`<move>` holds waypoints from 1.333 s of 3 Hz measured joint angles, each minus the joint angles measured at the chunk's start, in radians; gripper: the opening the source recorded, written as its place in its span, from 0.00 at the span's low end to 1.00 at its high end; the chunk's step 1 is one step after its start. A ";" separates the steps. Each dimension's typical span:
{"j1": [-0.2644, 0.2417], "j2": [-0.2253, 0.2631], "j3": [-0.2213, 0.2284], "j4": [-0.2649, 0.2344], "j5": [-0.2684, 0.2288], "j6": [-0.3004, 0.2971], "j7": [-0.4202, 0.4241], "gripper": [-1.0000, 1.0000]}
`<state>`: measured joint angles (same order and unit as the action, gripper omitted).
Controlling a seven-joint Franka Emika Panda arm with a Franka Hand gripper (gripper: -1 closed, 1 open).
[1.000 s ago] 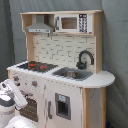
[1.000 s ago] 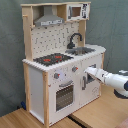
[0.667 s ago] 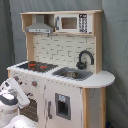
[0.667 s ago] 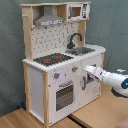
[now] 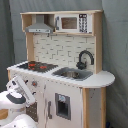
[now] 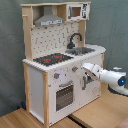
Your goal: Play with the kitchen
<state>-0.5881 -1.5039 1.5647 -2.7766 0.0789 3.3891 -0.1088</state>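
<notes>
The kitchen [image 5: 65,55] is a tall white and light-wood toy with a black stovetop [image 5: 35,65] with red burners, a black faucet [image 5: 85,57], a sink [image 5: 72,74] and a grey hood [image 5: 40,27]. In the second exterior view the kitchen [image 6: 55,50] shows its oven door [image 6: 64,95] and knobs [image 6: 56,76] on the front panel. My gripper [image 6: 86,68] reaches in from the second exterior view's right, its tip close to the right-hand knob [image 6: 75,69]. In the first exterior view my gripper [image 5: 27,90] sits at the lower left against the kitchen's front.
A toy microwave [image 5: 70,22] sits in the top shelf. A cabinet door with a dark panel [image 5: 62,106] lies below the sink. The kitchen stands on a wooden table [image 6: 100,112] before a dark grey curtain [image 6: 115,30].
My gripper has moved in toward the kitchen's front panel, toward the second exterior view's left. The kitchen itself looks unchanged.
</notes>
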 joint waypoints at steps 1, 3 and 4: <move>-0.066 0.000 0.016 0.011 0.011 0.073 0.038 1.00; -0.163 0.000 0.061 0.124 0.144 0.075 0.064 1.00; -0.223 0.000 0.084 0.184 0.192 0.075 0.069 1.00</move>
<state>-0.8110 -1.5042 1.6491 -2.5928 0.2710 3.4646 -0.0393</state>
